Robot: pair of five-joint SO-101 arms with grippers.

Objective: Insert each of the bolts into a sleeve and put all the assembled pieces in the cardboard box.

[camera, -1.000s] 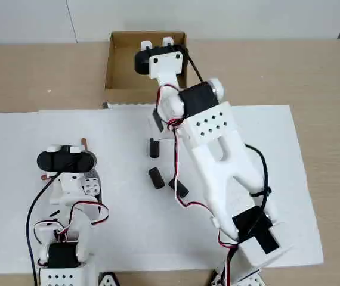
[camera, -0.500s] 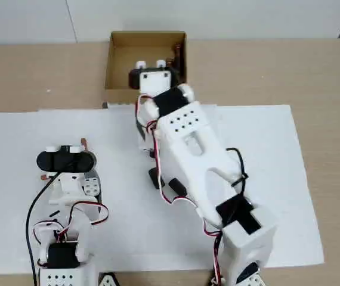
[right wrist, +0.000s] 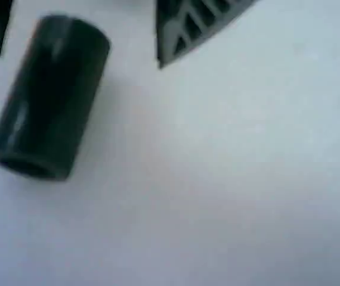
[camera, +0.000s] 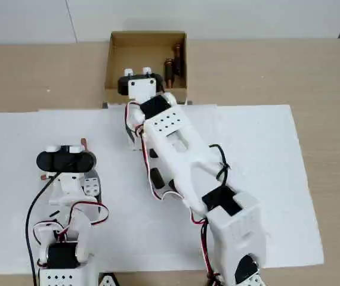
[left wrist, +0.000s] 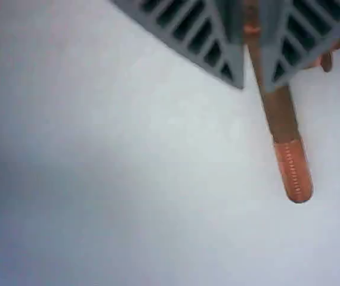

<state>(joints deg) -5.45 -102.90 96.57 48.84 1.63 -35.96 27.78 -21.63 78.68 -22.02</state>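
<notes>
Here the left pincer (left wrist: 253,82) hangs empty over a copper bolt (left wrist: 289,155), a black sleeve (right wrist: 46,101) lying inside the spread right pincer (right wrist: 74,56).

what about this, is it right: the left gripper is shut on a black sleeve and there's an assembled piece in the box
Not quite. The left gripper is empty, not shut on a black sleeve, as the left wrist view shows. The rest holds: an assembled piece lies in the box.
</notes>
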